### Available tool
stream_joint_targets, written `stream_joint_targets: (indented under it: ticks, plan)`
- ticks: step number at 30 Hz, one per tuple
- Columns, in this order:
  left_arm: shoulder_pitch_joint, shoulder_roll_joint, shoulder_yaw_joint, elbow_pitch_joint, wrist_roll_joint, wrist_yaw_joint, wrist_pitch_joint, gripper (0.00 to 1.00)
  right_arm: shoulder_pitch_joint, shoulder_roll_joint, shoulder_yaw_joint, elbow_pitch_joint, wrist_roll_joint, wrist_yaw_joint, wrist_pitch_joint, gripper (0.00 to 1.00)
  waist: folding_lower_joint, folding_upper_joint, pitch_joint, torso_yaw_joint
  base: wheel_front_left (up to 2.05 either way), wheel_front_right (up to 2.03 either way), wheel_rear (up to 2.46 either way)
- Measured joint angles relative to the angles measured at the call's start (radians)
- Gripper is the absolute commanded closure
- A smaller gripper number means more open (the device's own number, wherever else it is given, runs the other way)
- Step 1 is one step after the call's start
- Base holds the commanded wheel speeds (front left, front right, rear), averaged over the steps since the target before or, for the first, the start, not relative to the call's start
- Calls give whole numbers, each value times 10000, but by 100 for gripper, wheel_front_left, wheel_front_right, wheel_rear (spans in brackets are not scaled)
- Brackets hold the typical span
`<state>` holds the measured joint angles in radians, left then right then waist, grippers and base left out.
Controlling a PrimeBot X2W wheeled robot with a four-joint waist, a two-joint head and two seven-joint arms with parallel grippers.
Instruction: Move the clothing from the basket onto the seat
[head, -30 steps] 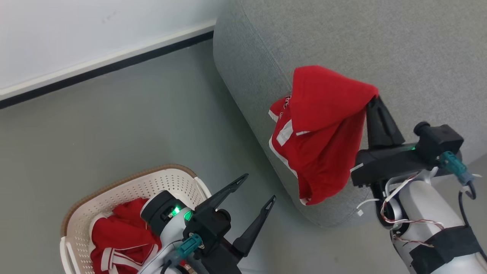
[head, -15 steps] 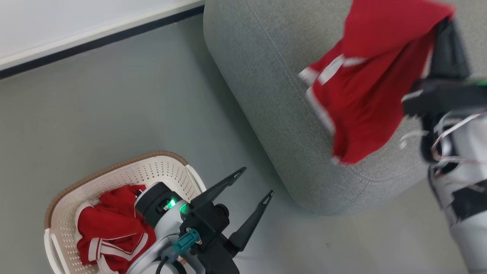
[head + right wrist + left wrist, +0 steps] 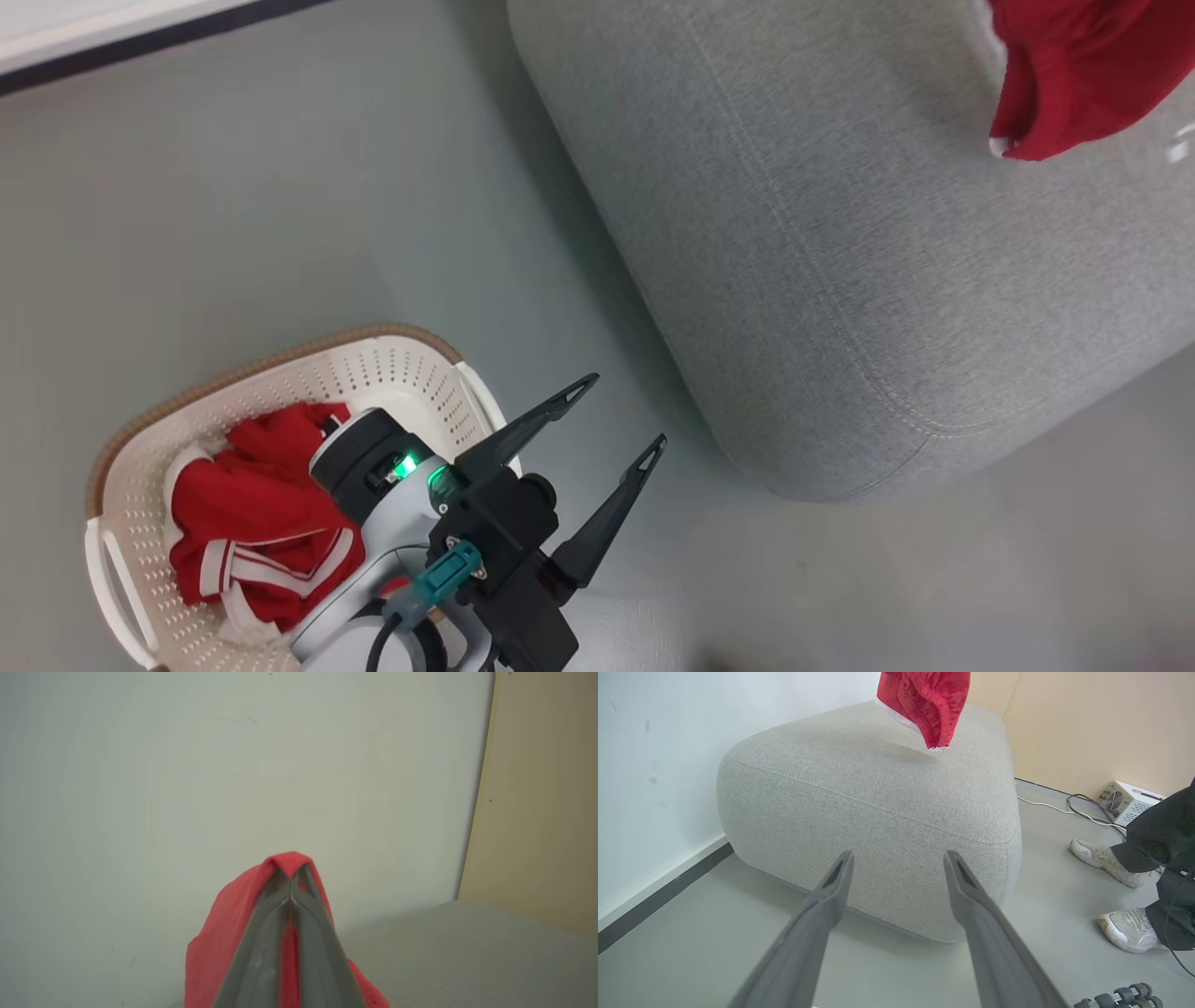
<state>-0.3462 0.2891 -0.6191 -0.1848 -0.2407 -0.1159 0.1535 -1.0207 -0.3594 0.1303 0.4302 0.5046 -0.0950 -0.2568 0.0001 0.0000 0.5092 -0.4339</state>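
A piece of red clothing [image 3: 1074,75] with white trim hangs above the grey seat [image 3: 840,261] at the head view's top right. In the right wrist view my right gripper [image 3: 290,875] is shut on that clothing [image 3: 219,938], the fabric draped over its tips. The left wrist view shows the clothing [image 3: 927,700] dangling over the seat [image 3: 878,793]. More red clothing [image 3: 247,532] lies in the cream basket [image 3: 373,369] at lower left. My left gripper [image 3: 621,411] stands open and holds nothing, beside the basket and short of the seat.
Grey floor surrounds the seat, with a white wall and dark baseboard [image 3: 140,51] behind. In the left wrist view a person's shoes [image 3: 1101,861] and dark trouser legs stand at the right. A white box with cables [image 3: 1127,802] sits by the beige wall.
The head camera has turned. My right gripper has carried the red clothing up and further over the seat, out past the head view's top right. The left gripper keeps its pose.
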Motion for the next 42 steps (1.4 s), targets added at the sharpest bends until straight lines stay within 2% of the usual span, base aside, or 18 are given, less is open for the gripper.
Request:
stream_joint_targets:
  ticks: [6,12,22,26,33,34,35,36,42]
  plan:
    - [-291,115,-4,-219,81,-2,140,0,-399,-255,-245,527,59,159,-2,100,0,0,448,148,0,0,0]
    - [-580,290,150,-407,151,-69,211,0,-403,-205,-316,1243,173,245,-2,100,0,0,928,291,0,0,0]
    - [-874,481,328,-516,234,-71,291,0,-292,424,-368,2801,460,343,0,100,0,1,1592,384,0,0,0]
    - [-962,487,334,-512,234,-71,284,0,-76,731,-362,3333,512,420,0,100,0,1,1660,356,0,0,0]
    - [-1018,520,372,-362,234,-71,192,0,-38,905,-391,4138,573,525,0,100,0,0,1581,311,0,0,0]
    - [-1019,518,370,-293,234,-71,171,0,-39,922,-405,4236,571,525,0,80,0,0,1547,308,0,0,0]
    - [-1019,520,368,-245,234,-71,150,0,-39,926,-405,4280,570,527,0,36,0,1,1508,306,0,0,0]
    - [-1019,514,362,-207,234,-71,138,0,-42,928,-399,4305,560,548,0,0,0,0,1467,305,0,0,0]
    - [-1020,426,332,73,217,-73,-73,0,-2,934,-303,4456,370,694,0,0,0,1,1181,323,0,0,0]
